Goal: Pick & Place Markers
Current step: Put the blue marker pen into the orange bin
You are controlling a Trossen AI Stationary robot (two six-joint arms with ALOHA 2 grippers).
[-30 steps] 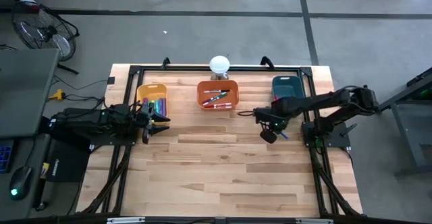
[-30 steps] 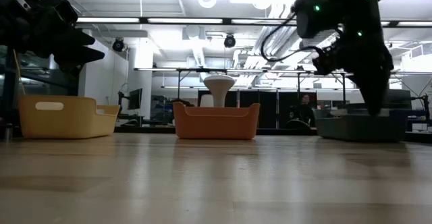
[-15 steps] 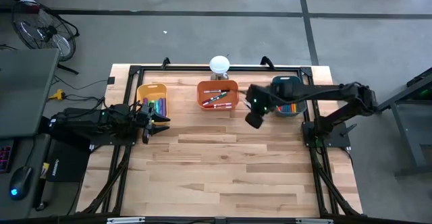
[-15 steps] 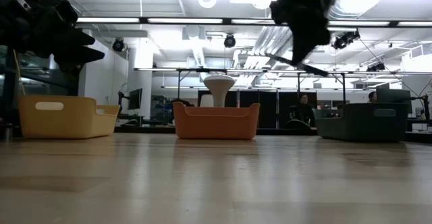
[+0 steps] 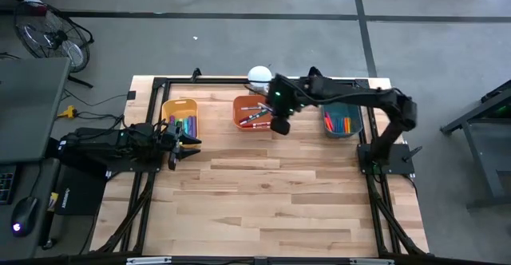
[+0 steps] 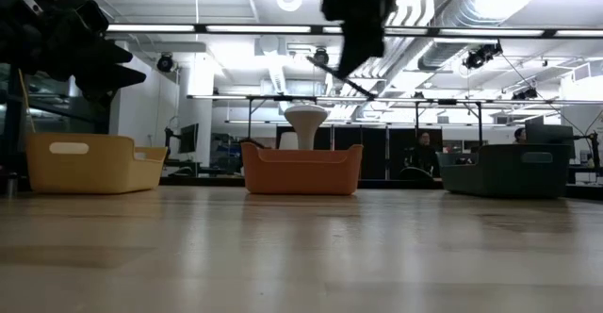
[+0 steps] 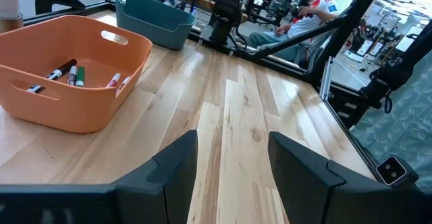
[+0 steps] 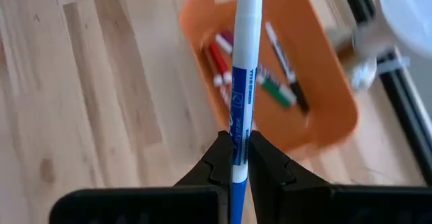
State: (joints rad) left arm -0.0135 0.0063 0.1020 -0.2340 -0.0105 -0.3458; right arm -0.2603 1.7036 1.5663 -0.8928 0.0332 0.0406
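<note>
My right gripper (image 5: 279, 124) hangs over the near right corner of the orange bin (image 5: 257, 112), shut on a blue-and-white marker (image 8: 242, 75). In the right wrist view the orange bin (image 8: 317, 102) lies under the marker and holds red, green and black markers (image 8: 270, 82). In the low view the held marker (image 6: 347, 77) slants down below my right gripper (image 6: 353, 16). More markers lie in the yellow bin (image 5: 180, 118) and the teal bin (image 5: 342, 121). My left gripper (image 5: 190, 143) waits open near the yellow bin. My right gripper pinches the marker's blue barrel (image 8: 237, 140) between its two fingers, low on its length. The marker lies across the fingertips and juts out on both sides. It is lifted clear, above the orange bin's rim.
The three bins stand in a row along the table's far side, with a white round object (image 5: 259, 77) behind the orange one. A black frame (image 5: 152, 85) rims the table. Bare wood (image 5: 263, 201) fills the near half. People sit in the room beyond (image 7: 314, 8).
My right gripper has carried the marker from in front of the teal bin toward the table's left and far edge, rising on the way, and now hangs over the orange bin. Its fingers have stayed shut on the marker.
</note>
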